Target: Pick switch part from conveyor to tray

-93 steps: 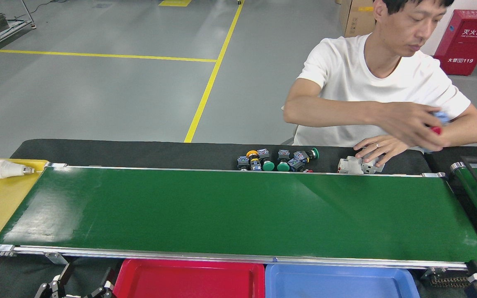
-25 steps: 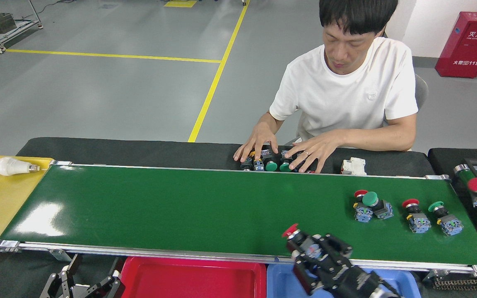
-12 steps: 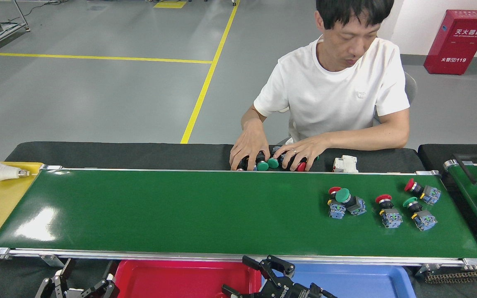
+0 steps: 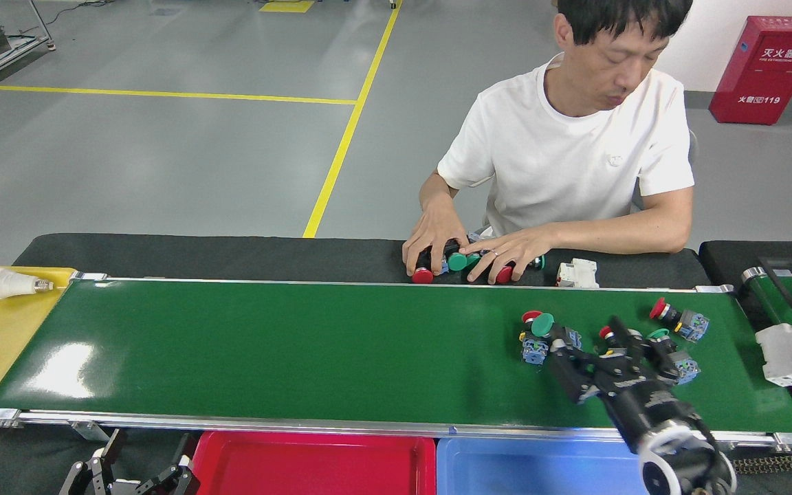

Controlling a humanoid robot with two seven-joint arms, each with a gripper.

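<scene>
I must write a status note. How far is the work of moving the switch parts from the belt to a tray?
Nothing looks done: the visible parts of the red tray and blue tray are bare. In hand: the right gripper is open over switch parts on the conveyor. Left: all the picking and placing; the left gripper is low.

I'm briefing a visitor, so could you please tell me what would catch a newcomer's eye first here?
Probably the right claw, open over the push-button switches clustered at the right end of the conveyor. Next, the person seated behind the belt, both hands on more switches. Then the red tray and blue tray along the near edge.
</scene>
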